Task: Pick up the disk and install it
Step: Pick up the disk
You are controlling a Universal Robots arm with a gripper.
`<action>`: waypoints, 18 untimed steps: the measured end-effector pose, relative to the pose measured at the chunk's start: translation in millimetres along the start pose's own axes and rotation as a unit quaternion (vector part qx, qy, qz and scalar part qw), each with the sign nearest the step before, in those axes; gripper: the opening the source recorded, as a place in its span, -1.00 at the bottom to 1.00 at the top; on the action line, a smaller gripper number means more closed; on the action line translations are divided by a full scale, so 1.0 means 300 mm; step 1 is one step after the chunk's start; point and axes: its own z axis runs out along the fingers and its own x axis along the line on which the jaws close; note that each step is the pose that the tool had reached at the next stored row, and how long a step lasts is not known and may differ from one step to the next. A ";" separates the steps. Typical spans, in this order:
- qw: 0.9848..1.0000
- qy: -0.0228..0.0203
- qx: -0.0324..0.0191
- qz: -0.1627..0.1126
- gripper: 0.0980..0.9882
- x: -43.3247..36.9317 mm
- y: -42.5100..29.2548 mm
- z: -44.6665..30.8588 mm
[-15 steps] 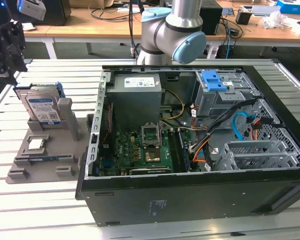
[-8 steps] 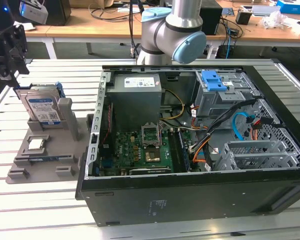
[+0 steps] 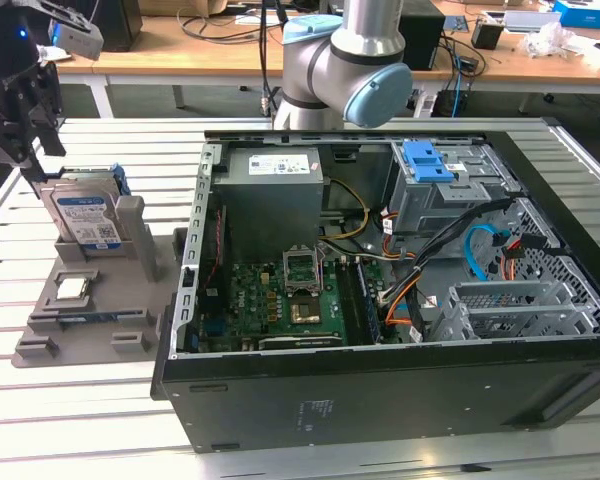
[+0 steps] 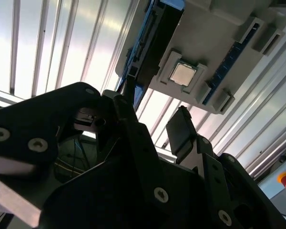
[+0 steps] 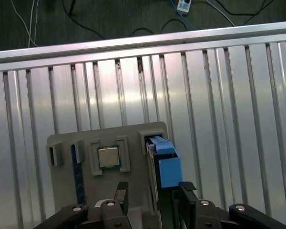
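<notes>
Presently: gripper (image 5: 154,191) open over the disk (image 3: 85,215), nothing held.
Disk stands on edge in the grey holder (image 3: 140,240) on the slatted aluminium table (image 3: 80,420), at the exterior view's left, well apart from the drive cage (image 3: 450,190) (blue latch on top) inside the open computer case (image 3: 380,400). In the first wrist view the two black fingers (image 5: 121,192) are spread, one to each side of the disk's blue-railed upper edge; whether either pad touches it I cannot tell. Exterior view puts the gripper just above the disk's top corner, on the side away from the case. Small square processor chip (image 5: 108,156) lies flat in its own recess of the holder, beside the disk. Case lies on its side, motherboard exposed.
</notes>
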 end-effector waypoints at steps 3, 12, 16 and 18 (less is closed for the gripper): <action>1.000 0.000 0.000 0.000 0.00 -0.004 0.000 0.018; 1.000 0.000 0.000 -0.005 0.00 -0.050 0.003 0.066; 1.000 0.001 0.000 -0.018 0.00 -0.054 0.003 0.090; 1.000 0.001 0.000 -0.029 0.00 -0.057 0.002 0.106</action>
